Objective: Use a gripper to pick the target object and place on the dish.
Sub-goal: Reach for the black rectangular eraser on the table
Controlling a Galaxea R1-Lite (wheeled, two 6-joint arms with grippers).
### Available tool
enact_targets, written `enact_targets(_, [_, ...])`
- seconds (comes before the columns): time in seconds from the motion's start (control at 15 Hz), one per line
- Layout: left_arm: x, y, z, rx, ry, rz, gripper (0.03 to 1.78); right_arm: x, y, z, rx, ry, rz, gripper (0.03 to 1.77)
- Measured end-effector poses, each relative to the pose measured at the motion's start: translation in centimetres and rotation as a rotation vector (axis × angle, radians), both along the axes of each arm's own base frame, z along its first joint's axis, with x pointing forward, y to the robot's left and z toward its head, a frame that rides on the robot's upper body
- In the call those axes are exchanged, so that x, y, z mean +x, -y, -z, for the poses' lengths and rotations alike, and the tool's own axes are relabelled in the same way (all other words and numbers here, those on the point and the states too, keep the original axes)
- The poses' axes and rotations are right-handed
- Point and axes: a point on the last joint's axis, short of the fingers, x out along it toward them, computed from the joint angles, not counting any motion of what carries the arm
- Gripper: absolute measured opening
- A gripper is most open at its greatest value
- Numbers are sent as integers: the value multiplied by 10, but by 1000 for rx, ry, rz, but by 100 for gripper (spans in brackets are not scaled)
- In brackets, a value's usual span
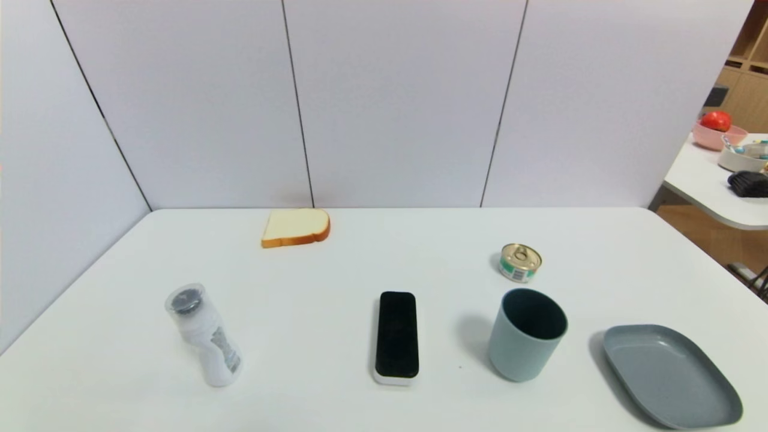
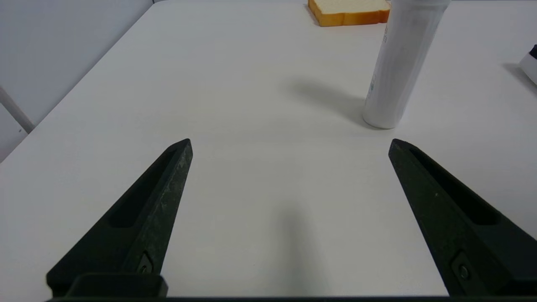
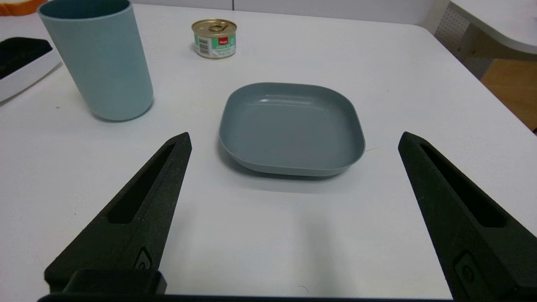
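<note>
One block [image 1: 396,336] lies on the table [image 1: 288,336], left of the cup [image 1: 521,354]; the dish [image 3: 293,130] waits beyond. My right gripper [image 3: 295,133] and left gripper [image 2: 291,140] are wide apart, holding nothing; picking and placing both remain.

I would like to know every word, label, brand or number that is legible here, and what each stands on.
No text can be read with certainty.
Can: green and white label with a barcode and a red patch; lettering too small.
Bottle: label markings, too blurred to read.
</note>
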Motion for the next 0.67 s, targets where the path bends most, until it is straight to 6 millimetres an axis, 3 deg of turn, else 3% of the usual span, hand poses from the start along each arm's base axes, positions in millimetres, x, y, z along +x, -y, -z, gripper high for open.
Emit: enact_targets(0.67, [0,0,0,0,0,0,169,0,0,0,-33,-2,3,171])
